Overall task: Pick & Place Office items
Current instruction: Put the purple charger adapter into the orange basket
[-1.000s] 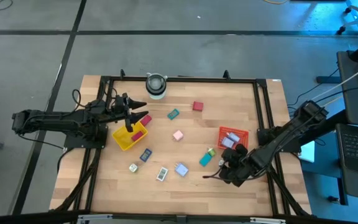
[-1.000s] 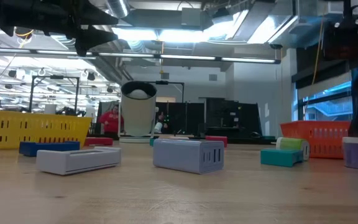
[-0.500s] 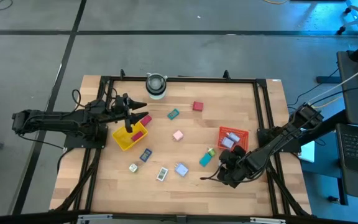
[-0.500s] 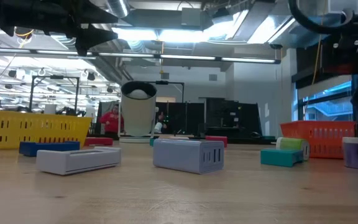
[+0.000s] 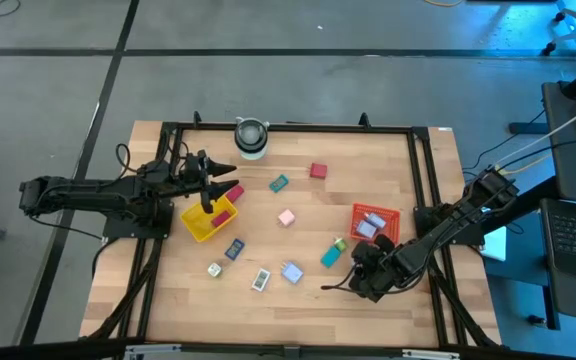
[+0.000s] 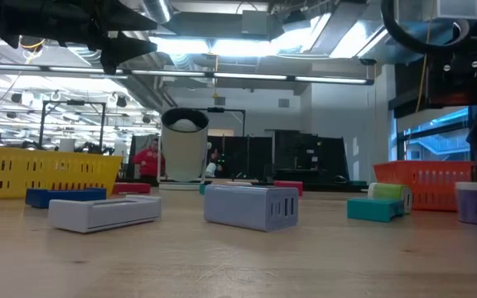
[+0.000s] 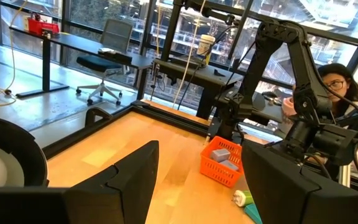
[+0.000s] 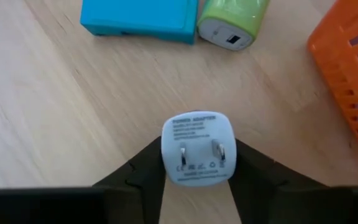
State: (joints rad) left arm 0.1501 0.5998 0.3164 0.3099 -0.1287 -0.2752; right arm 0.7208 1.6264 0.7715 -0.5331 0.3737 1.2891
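- At the table's near right, about five o'clock with the dial laid on the high view, the right gripper has its two fingers pressed against opposite sides of one white adapter. The adapter is blocky with no clear long axis. Its two prongs point back up at the wrist camera.
- Just beyond it lie one teal block and one green piece, close together. The block's long axis runs from seven to one o'clock, and the green piece's socket end faces the adapter.
- Along the near edge, from six round to seven o'clock, lie one pale blue piece, two white pieces and one dark blue piece.
- There are two trays. The orange tray at three o'clock holds pale pieces I cannot count. The yellow tray at nine o'clock holds one pink-red piece.
- One pink piece lies near the centre.
- Over the yellow tray hangs the left gripper, fingers spread wide with nothing between them.
- Farther off lie a second teal piece and one red piece.
- At twelve o'clock stands one white-and-grey cylinder.
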